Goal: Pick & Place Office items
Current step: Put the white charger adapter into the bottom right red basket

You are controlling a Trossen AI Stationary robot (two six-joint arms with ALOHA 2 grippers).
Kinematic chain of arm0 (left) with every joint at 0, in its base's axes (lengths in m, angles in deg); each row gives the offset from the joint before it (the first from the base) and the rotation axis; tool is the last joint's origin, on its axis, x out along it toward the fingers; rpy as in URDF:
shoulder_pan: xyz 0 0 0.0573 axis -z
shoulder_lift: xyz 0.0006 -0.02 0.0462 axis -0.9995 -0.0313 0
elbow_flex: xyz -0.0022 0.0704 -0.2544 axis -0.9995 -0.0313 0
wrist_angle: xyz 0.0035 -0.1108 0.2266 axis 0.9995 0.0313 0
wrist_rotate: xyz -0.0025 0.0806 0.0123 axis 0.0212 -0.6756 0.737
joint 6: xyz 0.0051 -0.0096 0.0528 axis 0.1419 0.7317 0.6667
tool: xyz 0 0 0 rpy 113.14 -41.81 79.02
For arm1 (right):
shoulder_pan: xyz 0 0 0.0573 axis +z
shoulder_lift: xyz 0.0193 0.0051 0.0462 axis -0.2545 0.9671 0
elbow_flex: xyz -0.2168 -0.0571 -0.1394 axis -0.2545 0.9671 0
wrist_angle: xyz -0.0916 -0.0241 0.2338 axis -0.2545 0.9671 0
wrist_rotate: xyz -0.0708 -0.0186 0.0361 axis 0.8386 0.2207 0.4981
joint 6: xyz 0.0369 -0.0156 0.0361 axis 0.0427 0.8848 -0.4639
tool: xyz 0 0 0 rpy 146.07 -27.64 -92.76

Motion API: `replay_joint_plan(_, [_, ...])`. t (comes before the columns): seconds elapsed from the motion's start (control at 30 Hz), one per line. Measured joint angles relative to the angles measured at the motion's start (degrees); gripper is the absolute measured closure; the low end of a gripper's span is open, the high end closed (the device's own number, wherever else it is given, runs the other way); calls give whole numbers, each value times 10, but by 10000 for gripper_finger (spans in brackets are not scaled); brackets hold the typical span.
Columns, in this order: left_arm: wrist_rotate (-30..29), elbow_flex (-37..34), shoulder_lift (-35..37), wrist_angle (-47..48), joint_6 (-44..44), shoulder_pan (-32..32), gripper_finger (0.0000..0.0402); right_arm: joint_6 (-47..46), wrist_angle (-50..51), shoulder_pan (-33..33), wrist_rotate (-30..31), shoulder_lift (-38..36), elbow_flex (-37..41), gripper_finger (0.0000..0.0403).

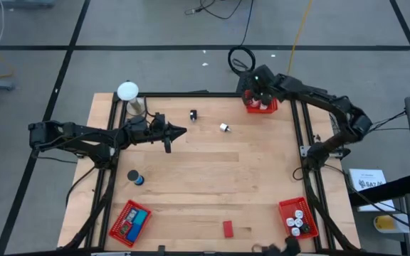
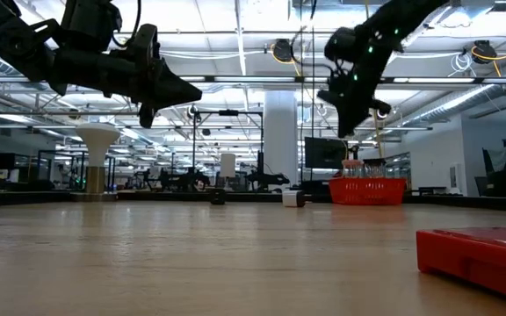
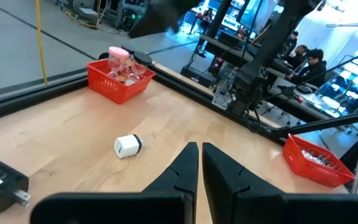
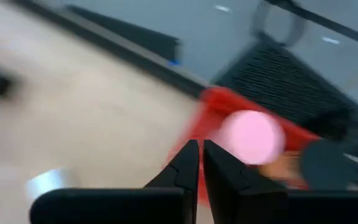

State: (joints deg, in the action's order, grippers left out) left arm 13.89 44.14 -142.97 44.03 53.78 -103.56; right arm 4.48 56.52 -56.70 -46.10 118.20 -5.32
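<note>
Red mesh basket [image 3: 119,79] holds a pink round piece [image 4: 251,137].

Black plug left of white plug, basket [image 1: 260,105] at far edge

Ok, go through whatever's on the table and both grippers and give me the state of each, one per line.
left gripper: shut, empty, above the table.
right gripper: shut, empty, over the far red basket.
far red basket: upright, holds a pink round piece.
white plug: lying on the table.
black plug: loose on the table.
red block: lying flat.
</note>
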Motion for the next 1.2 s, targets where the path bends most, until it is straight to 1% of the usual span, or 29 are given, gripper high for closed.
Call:
replay_joint_plan(0.13, [0, 0, 0, 5, 1, 0, 380, -5, -22, 64, -53, -32, 19, 390])
replay_joint_plan(0.23, [0, 0, 0, 13, 6, 0, 380, -18, -62, 121, -72, -37, 63, 379])
replay_joint_plan(0.33, [0, 0, 0, 19, 6, 0, 380, -35, -134, 170, -74, -37, 114, 357])
replay_joint_plan(0.43, [0, 0, 0, 21, 14, 0, 380, -46, -210, 198, -73, -37, 167, 324])
replay_joint_plan(0.53, [0, 0, 0, 29, 16, 0, 380, -46, -285, 208, -73, -37, 217, 288])
replay_joint_plan(0.63, [0, 0, 0, 33, 19, 0, 380, -34, -350, 202, -72, -35, 264, 256])
replay_joint_plan(0.7, [1, 0, 0, 33, 23, 0, 380, -23, -395, 201, -72, -20, 285, 240])
replay_joint_plan(0.77, [1, 0, 0, 33, 25, 0, 380, -11, -411, 202, -73, -10, 297, 228])
replay_joint_plan(0.83, [1, 0, 0, 33, 25, 0, 380, 4, -435, 204, -75, 7, 295, 222])
replay_joint_plan(0.93, [0, 0, 0, 34, 25, 0, 380, 24, -443, 207, -71, 26, 295, 222])
replay_joint_plan(1.2, [0, 0, 0, 42, 25, 0, 380, 60, -462, 202, -71, 60, 296, 238])
